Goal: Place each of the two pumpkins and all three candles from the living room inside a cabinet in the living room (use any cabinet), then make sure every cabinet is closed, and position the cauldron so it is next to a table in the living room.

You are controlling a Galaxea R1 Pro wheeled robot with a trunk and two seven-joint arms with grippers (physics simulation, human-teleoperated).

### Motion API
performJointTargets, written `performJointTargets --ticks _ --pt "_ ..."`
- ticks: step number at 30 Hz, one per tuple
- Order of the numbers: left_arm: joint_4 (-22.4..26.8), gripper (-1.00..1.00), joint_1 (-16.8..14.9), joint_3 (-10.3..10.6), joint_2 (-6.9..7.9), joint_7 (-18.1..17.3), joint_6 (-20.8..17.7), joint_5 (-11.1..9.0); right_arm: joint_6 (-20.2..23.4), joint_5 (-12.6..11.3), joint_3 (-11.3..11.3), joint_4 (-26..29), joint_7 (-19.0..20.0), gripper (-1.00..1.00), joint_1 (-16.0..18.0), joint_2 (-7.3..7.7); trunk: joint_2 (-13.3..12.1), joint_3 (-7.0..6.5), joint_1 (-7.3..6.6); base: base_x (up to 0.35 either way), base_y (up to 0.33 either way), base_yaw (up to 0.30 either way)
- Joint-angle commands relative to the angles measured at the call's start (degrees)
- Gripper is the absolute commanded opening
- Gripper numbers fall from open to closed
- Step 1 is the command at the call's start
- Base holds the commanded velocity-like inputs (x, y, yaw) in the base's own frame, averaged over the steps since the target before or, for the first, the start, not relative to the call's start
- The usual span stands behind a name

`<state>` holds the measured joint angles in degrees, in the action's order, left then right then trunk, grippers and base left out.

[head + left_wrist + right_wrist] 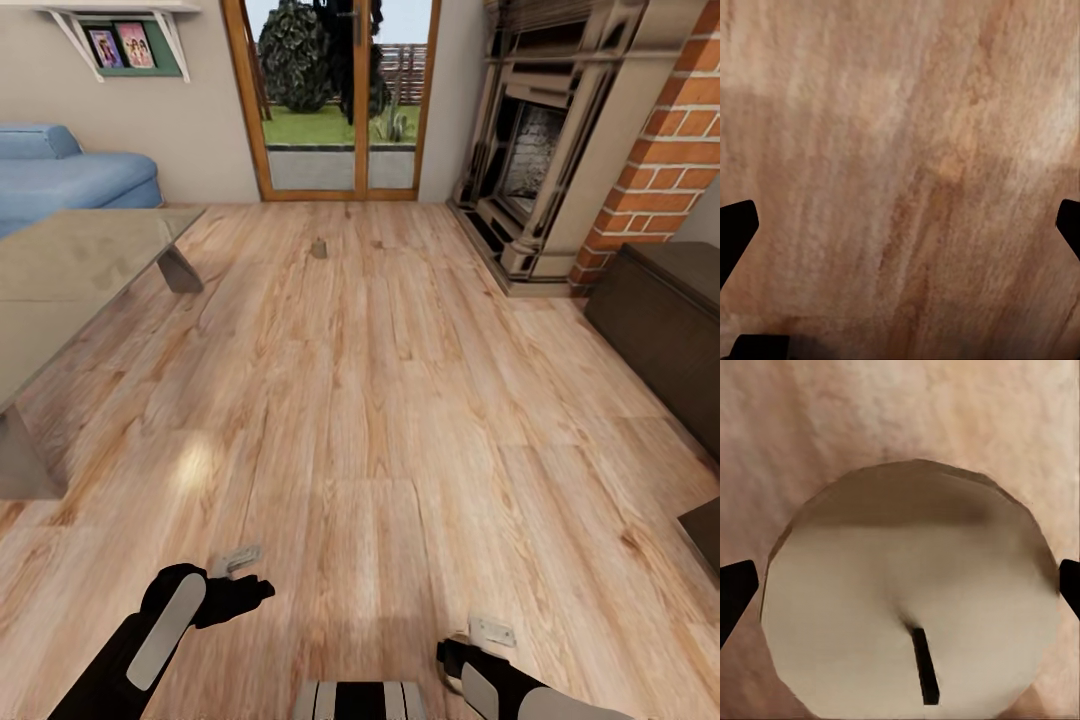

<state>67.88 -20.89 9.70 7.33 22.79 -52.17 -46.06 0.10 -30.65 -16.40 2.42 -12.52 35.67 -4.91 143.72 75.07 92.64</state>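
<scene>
The right gripper holds a candle between its dark fingers; light, stiff, waxy-slick, best gripped mid-side. Another candle stands before the glass door. Left gripper spread empty

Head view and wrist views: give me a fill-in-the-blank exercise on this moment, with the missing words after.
1. A candle stands on the wooden ____.
2. The right gripper holds a ____ between its fingers.
3. The left gripper is ____, with bare floor between its fingers.
4. The cabinet stands beside the brick ____.

Missing words: floor; candle; open; fireplace
</scene>
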Motion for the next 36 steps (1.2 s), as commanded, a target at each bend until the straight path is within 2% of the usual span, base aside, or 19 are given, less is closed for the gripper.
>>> performJointTargets --ticks 1,25,26,36 --pt "0.1 1.0 0.0 0.1 0.06 0.6 0.0 -0.6 0.0 -0.6 -0.5 0.0 -0.2 1.0 0.0 -0.01 0.0 0.27 0.01 0.0 0.0 0.0" --pt "0.1 1.0 0.0 0.1 0.06 0.6 -0.1 -0.7 -0.1 -0.5 -0.5 0.1 -0.2 1.0 0.0 -0.01 0.0 0.27 0.01 0.0 0.0 0.0" --pt "0.1 1.0 0.0 0.1 0.06 0.6 -0.1 -0.7 -0.1 -0.5 -0.5 0.1 -0.2 -1.0 0.0 -0.01 0.0 0.27 0.01 0.0 0.0 0.0" --pt "0.0 1.0 0.0 0.1 0.06 0.6 0.0 -0.7 -0.1 -0.5 -0.6 0.1 -0.2 -1.0 0.0 -0.01 0.0 0.27 0.01 0.0 0.0 0.0"
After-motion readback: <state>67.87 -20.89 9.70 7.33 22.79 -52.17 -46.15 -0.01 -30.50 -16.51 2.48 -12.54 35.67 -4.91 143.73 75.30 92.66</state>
